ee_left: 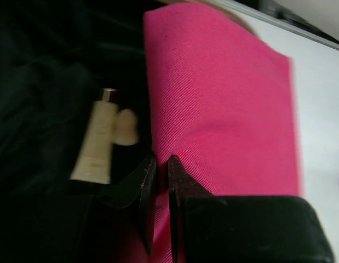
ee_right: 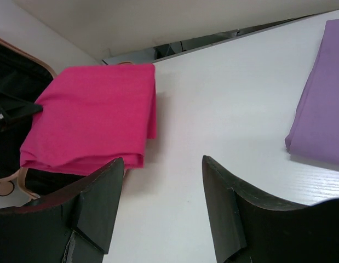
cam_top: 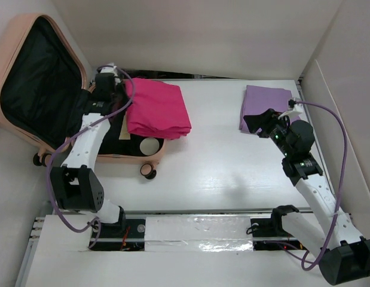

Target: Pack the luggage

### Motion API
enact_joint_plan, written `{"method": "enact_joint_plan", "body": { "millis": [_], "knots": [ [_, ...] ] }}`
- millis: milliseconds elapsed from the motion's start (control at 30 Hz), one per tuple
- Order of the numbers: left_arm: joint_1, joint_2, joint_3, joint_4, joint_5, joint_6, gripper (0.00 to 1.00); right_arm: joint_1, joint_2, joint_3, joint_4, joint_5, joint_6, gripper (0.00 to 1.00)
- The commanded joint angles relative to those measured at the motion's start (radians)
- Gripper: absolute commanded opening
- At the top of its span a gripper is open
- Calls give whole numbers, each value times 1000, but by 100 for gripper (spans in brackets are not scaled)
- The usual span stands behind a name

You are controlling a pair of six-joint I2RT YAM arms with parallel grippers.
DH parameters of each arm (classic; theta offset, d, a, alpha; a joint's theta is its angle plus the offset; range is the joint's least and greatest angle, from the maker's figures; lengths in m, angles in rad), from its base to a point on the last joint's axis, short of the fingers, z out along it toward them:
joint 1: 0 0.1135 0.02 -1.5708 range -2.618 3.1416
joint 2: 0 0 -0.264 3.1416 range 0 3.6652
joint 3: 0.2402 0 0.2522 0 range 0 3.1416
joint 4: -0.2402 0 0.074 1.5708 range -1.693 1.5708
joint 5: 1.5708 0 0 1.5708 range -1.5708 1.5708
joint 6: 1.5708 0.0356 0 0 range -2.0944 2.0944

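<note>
Well, the peach-pink luggage lies open at the far left of the white table. Its hard lid leans back and is cut off by the picture edge. A soft, folded hot-pink cloth hides part of the black-lined bottom half and sticks out over its rim. The left gripper is squeezed almost together at the cloth's edge. It pinches the cloth. A blurry cream tube lies on the lining. The right gripper is partly open and holds nothing, by a folded purple cloth.
</note>
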Motion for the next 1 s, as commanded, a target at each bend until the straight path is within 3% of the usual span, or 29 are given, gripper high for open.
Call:
{"method": "enact_joint_plan", "body": {
  "millis": [0, 133, 400, 433, 467, 567, 633, 667, 733, 800, 867, 933, 967],
  "knots": [
    [155, -90, -32, 87, -72, 104, 0, -9, -12, -9, 29, -16, -3, 65],
    [235, -64, -55, 98, -79, 177, 0, -9, -24, -13, 29, -11, -3, 65],
    [257, 23, -98, 126, -262, 185, 0, -9, -3, -15, 32, -5, -8, 65],
    [257, 40, -101, 120, -282, 174, 6, -9, 0, -15, 32, -1, -8, 65],
    [257, 48, -104, 110, -311, 156, 25, -9, 2, -15, 31, 6, -9, 65],
    [257, 31, -126, 119, -348, 88, 48, -9, 8, -18, 31, 35, -8, 65],
    [257, -12, -131, 121, -362, 50, 60, -9, 15, -18, 31, 44, -12, 63],
    [257, -27, -131, 121, -386, 36, 61, -9, 23, -18, 31, 55, -12, 62],
    [257, -79, -127, 122, -398, -3, 62, -9, 31, -16, 28, 70, -15, 56],
    [213, -145, -134, 145, -322, -26, 57, -9, 43, -10, 10, 134, -25, 18],
    [147, -191, -138, 205, -255, -29, 51, -9, 57, -9, -6, 241, -40, 8],
    [43, -254, -156, 265, -192, -39, 40, -24, 112, -4, -26, 298, -43, 7],
    [-76, -267, -161, 321, -134, -44, 35, -40, 141, 1, -32, 312, -49, 7]
  ]
}}
